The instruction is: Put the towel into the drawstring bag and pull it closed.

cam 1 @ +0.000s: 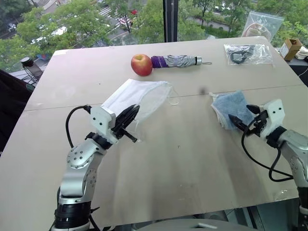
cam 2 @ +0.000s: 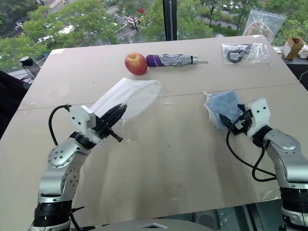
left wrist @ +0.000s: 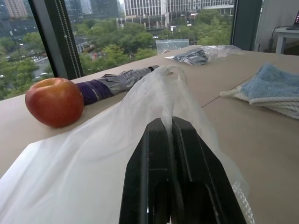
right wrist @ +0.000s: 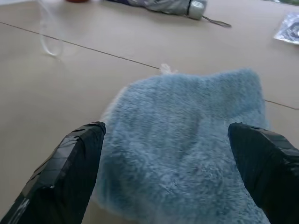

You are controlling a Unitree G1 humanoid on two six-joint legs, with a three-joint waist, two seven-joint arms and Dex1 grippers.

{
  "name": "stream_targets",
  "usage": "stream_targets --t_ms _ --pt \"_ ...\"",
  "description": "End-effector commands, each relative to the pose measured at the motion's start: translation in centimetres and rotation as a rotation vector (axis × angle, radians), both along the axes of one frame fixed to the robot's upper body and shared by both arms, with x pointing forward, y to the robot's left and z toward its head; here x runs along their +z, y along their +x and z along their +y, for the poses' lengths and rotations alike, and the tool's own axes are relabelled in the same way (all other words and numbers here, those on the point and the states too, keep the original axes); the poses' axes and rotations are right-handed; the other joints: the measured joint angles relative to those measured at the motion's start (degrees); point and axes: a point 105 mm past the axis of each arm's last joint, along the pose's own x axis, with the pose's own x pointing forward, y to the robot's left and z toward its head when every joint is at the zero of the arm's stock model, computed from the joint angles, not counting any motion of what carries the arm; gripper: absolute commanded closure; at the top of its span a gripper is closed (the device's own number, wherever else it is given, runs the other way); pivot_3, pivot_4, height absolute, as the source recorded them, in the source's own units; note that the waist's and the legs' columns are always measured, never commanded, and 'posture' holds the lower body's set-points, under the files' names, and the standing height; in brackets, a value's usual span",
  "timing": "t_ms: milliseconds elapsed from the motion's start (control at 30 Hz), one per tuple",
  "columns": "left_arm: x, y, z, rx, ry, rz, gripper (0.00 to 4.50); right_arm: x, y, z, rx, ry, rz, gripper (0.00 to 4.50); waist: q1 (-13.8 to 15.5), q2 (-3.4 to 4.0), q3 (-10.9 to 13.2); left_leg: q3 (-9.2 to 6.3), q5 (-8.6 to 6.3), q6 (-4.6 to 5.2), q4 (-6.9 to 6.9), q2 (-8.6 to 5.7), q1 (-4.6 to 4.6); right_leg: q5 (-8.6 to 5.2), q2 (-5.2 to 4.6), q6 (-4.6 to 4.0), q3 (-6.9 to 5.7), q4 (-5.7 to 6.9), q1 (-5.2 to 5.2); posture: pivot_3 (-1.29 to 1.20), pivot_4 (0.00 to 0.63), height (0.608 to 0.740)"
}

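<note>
Bare table (cam 1: 192, 163) across the lower centre of the frame, wide open lane between both arms. Centre-left blocked by the drawstring bag (cam 1: 137, 98), its cord loop (cam 1: 174, 98) trailing right. Towel (cam 1: 232, 109) sits right of centre. Along the top: apple (cam 1: 141, 64) touching the folded umbrella (cam 1: 177, 61), clear plastic bag (cam 1: 246, 53) upper right.

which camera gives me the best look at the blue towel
The right wrist view: the towel fills the middle between the open right gripper fingers, its terry pile plain. The head views show it whole but small, lying on the table. The left wrist view catches just one edge.
</note>
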Motion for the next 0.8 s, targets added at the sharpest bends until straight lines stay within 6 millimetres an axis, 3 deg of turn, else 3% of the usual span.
stream_targets --t_ms 33,133,233,300,433,633,733,800 --pt "1.3 -0.5 -0.2 0.019 -0.001 -0.064 4.48 1.5 2.1 -1.2 -0.094 0.049 -0.029 0.00 -0.2 -0.02 0.0 0.05 0.00 0.00 0.01 0.02 0.02 0.03 0.03 0.01 0.06 0.00 0.00 0.00 0.150 0.740" --pt "1.4 -0.6 -0.3 0.023 -0.002 -0.064 4.48 1.3 3.2 -1.6 -0.128 0.082 0.003 0.00 0.0 -0.02 0.0 0.13 0.00 0.01 0.01 0.07 0.03 0.11 0.11 0.02 0.16 0.00 -0.02 0.00 0.150 0.740" --pt "1.2 -0.9 -0.4 0.022 -0.001 -0.056 4.48 -0.4 4.4 -1.6 -0.156 0.175 0.142 0.00 0.0 -0.02 0.0 0.14 0.00 0.01 0.02 0.11 0.01 0.12 0.16 0.01 0.20 -0.01 -0.05 0.00 0.150 0.740" --pt "1.2 -0.9 -0.4 0.025 -0.001 -0.054 4.48 -1.4 4.6 -0.6 -0.111 0.265 0.239 0.00 0.0 -0.02 0.0 0.16 0.00 0.01 0.01 0.11 0.01 0.13 0.17 0.00 0.25 -0.01 -0.06 0.00 0.150 0.740" --pt "1.2 -0.8 -0.3 0.026 0.001 -0.051 4.48 -2.0 3.6 3.2 0.110 0.457 0.436 0.00 -0.5 -0.10 0.0 0.21 0.00 0.02 0.01 0.16 0.02 0.16 0.21 -0.04 0.31 -0.02 -0.07 0.00 0.150 0.740" --pt "1.1 -0.4 -0.4 0.011 0.008 -0.045 4.48 -6.1 1.8 5.1 0.251 0.218 0.572 0.00 -1.5 -0.29 -0.2 0.22 -0.12 0.21 0.00 0.22 0.08 0.17 0.26 -0.06 0.27 0.00 -0.06 0.00 0.150 0.740" --pt "1.1 -0.3 -0.4 0.005 0.011 -0.045 4.50 -8.0 1.4 5.1 0.271 0.064 0.589 0.83 -1.7 -0.64 -0.5 0.25 -0.12 0.19 -0.02 0.28 0.23 0.17 0.32 -0.06 0.29 0.02 0.00 0.00 0.150 0.740" --pt "1.1 -0.2 -0.4 0.003 0.012 -0.046 4.50 -8.7 1.1 5.2 0.278 0.035 0.604 1.71 -1.7 -0.81 -0.6 0.26 -0.13 0.17 -0.03 0.30 0.29 0.18 0.34 -0.06 0.30 0.02 0.04 0.00 0.150 0.740"
